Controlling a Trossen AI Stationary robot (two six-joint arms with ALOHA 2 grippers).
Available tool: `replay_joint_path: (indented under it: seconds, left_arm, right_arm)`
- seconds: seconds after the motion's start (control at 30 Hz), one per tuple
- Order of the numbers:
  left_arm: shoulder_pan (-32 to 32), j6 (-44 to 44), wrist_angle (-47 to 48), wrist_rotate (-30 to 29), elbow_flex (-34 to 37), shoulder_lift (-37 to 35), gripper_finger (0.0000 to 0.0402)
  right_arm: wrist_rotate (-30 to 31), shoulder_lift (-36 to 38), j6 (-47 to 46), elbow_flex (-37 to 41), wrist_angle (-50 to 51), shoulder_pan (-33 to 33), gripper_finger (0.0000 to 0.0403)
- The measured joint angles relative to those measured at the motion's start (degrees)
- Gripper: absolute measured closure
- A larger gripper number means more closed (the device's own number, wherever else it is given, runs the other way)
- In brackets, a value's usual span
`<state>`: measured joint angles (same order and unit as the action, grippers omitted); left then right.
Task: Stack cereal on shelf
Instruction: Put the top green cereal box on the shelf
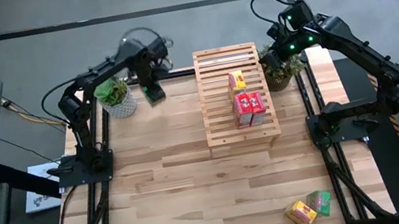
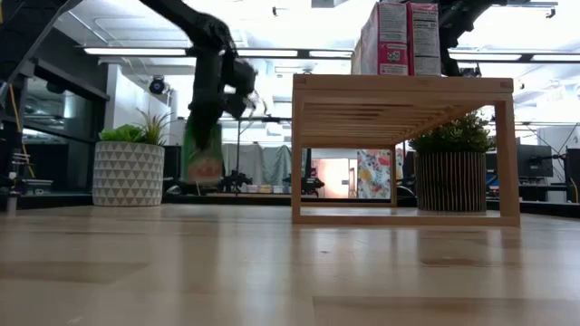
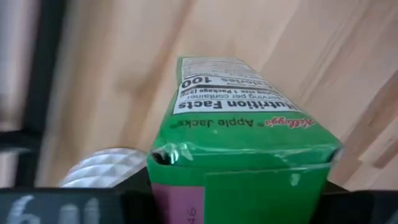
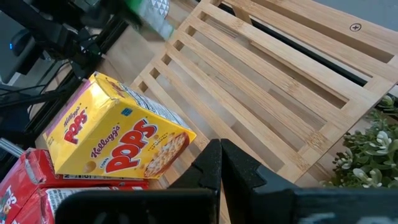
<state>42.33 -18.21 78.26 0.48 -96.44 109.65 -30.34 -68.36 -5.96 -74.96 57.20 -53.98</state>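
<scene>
My left gripper (image 1: 151,81) hangs over the table's far left part, beside the white plant pot, shut on a green cereal box (image 3: 242,137) that also shows in the low view (image 2: 203,152). The wooden slatted shelf (image 1: 222,124) stands at the far middle. A yellow box (image 1: 237,81) and two red boxes (image 1: 249,108) stand on its top. Another yellow box (image 1: 300,212) and a green box (image 1: 322,202) lie near the table's front right corner. My right gripper (image 4: 221,163) is shut and holds nothing, high over the shelf's far right corner. My left gripper pinches the green box's top end (image 3: 242,163) between its two fingers, one on each of two opposite sides. The fingers come from above, pointing down. The box hangs upright below them, its bottom end (image 2: 203,181) clear of the table.
A plant in a white patterned pot (image 1: 117,99) stands right beside the held box. A second plant in a dark ribbed pot (image 1: 281,71) stands at the shelf's far right side. The slats left of the boxes (image 4: 267,81) are bare.
</scene>
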Motion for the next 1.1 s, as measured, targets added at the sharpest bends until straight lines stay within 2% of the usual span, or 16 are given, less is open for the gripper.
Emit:
replay_joint_path:
  seconds: [0.23, 0.33, 0.43, 0.67, 0.8, 1.1]
  left_arm:
    - [-1.2, 5.5, 1.4, -1.6, -23.7, -0.1, 0.0262]
    - [-4.1, 5.7, -0.3, -1.4, -32.7, -0.1, 0.0267]
    - [-8.6, 4.9, -2.5, -3.1, -38.2, -0.2, 0.0268]
    - [-20.3, 4.1, -7.7, -9.2, -38.4, 1.4, 0.0269]
    - [-22.0, 6.6, -8.9, -9.5, -38.3, 3.8, 0.0268]
    - [-21.3, 12.2, -7.4, -5.0, -38.3, 7.9, 0.025]
  right_arm:
    - [0.0, 0.0, 0.0, 0.0, -0.1, 0.0, 0.0403]
    - [0.0, 0.0, 0.0, 0.0, -0.1, 0.0, 0.0403]
    - [0.0, 0.0, 0.0, 0.0, -0.2, 0.0, 0.0403]
    - [0.2, 0.0, -1.6, 0.0, -2.3, 0.0, 0.0403]
    - [0.2, 0.0, -1.6, 0.0, -2.7, 0.0, 0.0403]
    - [0.2, 0.0, -1.7, 0.0, -2.6, 0.0, 0.0403]
